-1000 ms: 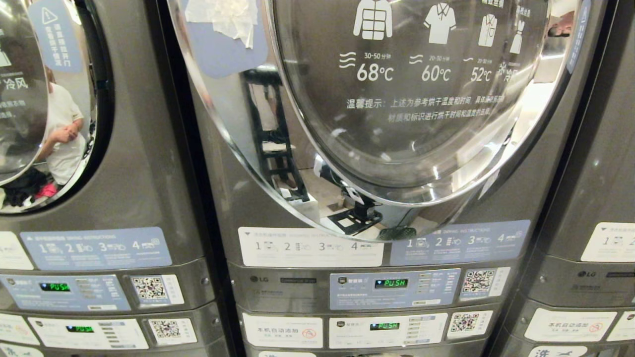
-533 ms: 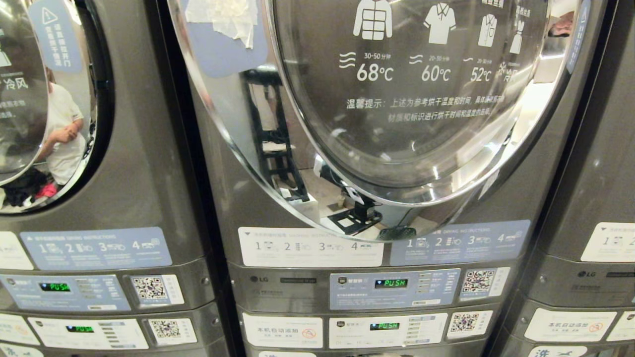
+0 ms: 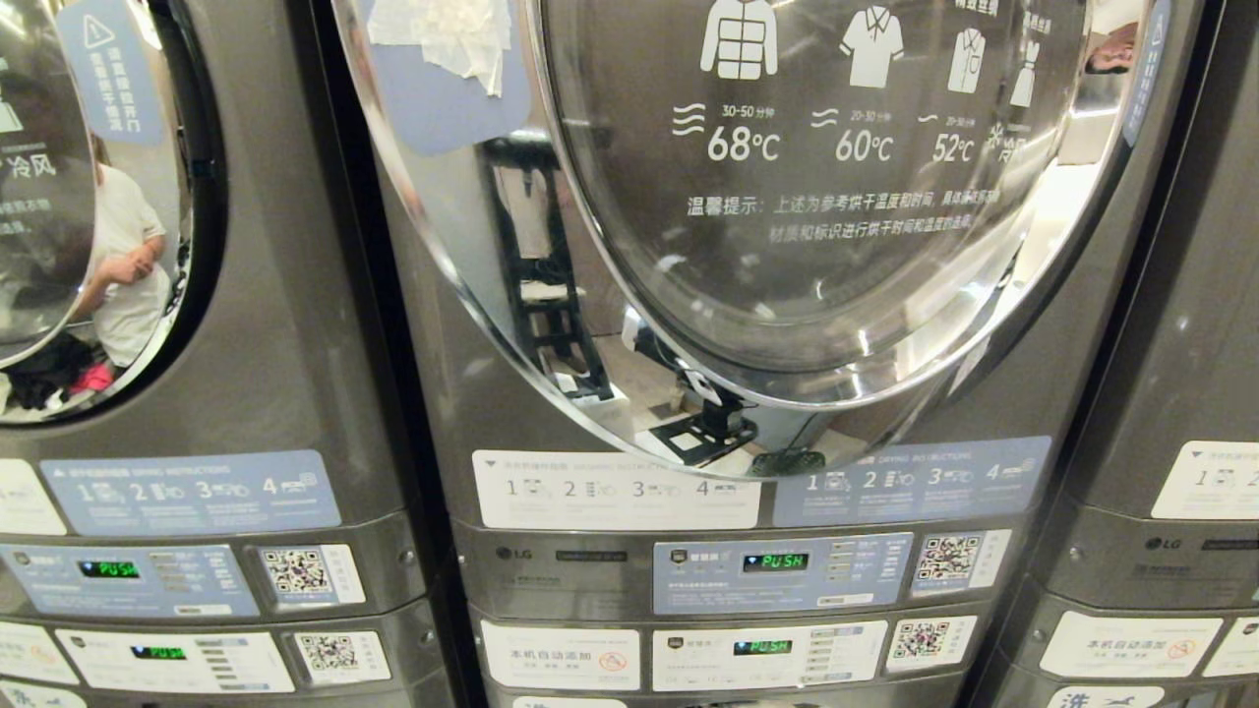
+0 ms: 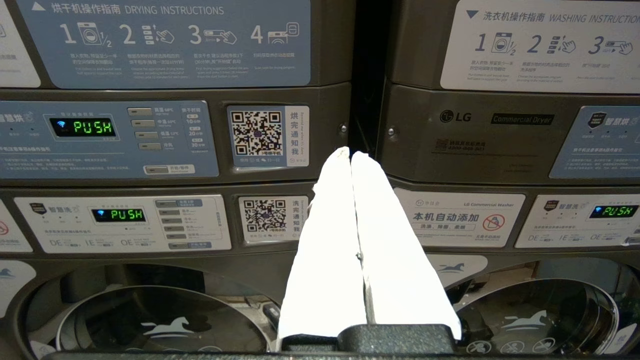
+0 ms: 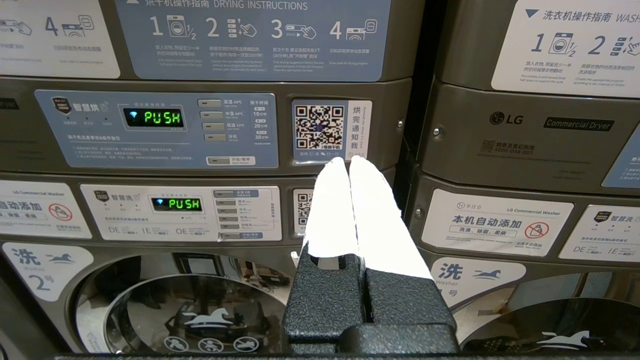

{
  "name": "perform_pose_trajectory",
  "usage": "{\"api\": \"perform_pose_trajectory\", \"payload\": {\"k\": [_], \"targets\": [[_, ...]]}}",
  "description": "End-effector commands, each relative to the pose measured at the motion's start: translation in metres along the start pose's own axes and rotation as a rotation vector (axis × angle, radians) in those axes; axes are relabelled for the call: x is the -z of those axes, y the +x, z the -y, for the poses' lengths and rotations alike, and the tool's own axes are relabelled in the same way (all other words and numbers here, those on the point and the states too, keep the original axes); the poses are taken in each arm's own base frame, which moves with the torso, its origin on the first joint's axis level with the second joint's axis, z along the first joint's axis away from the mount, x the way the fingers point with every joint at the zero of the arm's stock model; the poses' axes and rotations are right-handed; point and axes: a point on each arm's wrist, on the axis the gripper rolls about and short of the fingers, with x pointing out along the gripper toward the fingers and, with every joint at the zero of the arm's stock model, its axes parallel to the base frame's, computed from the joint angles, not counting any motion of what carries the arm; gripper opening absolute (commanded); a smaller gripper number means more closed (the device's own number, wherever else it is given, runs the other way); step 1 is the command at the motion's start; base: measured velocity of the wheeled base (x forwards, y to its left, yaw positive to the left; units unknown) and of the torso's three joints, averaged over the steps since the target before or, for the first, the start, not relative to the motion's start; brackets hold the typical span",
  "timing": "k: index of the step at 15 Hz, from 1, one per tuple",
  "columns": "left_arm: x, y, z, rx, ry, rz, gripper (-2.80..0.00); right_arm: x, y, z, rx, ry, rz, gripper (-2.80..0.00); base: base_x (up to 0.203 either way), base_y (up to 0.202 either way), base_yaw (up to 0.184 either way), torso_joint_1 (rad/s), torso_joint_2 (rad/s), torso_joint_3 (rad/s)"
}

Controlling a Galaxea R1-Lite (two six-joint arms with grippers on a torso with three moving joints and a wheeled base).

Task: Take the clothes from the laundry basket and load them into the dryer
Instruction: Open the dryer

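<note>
The dryer stands straight ahead, a grey stacked machine whose round chrome-rimmed glass door looks shut. Its panel shows a green "PUSH". The laundry basket and the clothes are out of view. Neither arm shows in the head view. My left gripper hangs low before the gap between the left and middle machines, its white fingers pressed together, holding nothing. My right gripper is at the same height before the middle dryer's panel, shut and empty too.
Matching machines stand on the left and right, close together. Washer doors sit below the panels. A person in a white shirt and a dark-and-pink heap show as reflections in the left door.
</note>
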Motion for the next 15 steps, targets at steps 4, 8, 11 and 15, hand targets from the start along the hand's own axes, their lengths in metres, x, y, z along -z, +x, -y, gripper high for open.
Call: {"api": "perform_pose_trajectory", "payload": {"k": [4,8,11,15], "targets": [[0.0000,0.0000,0.0000,0.000,0.000,0.000,-2.80,0.0000,0.0001,0.0000,-0.001,0.000,-0.001,-2.80,0.000,0.000,0.000,0.000,0.00,0.000],[0.0000,0.0000,0.0000,0.000,0.000,0.000,-2.80,0.0000,0.0001,0.0000,-0.001,-0.001,-0.001,-2.80,0.000,0.000,0.000,0.000,0.00,0.000],[0.0002,0.0000,0.0000,0.000,0.000,-0.001,-2.80,0.0000,0.0000,0.0000,-0.001,-0.001,-0.001,-2.80,0.000,0.000,0.000,0.000,0.00,0.000],[0.0002,0.0000,0.0000,0.000,0.001,-0.001,-2.80,0.0004,0.0002,0.0000,0.000,0.000,-0.002,-2.80,0.000,0.000,0.000,0.000,0.00,0.000]]}}
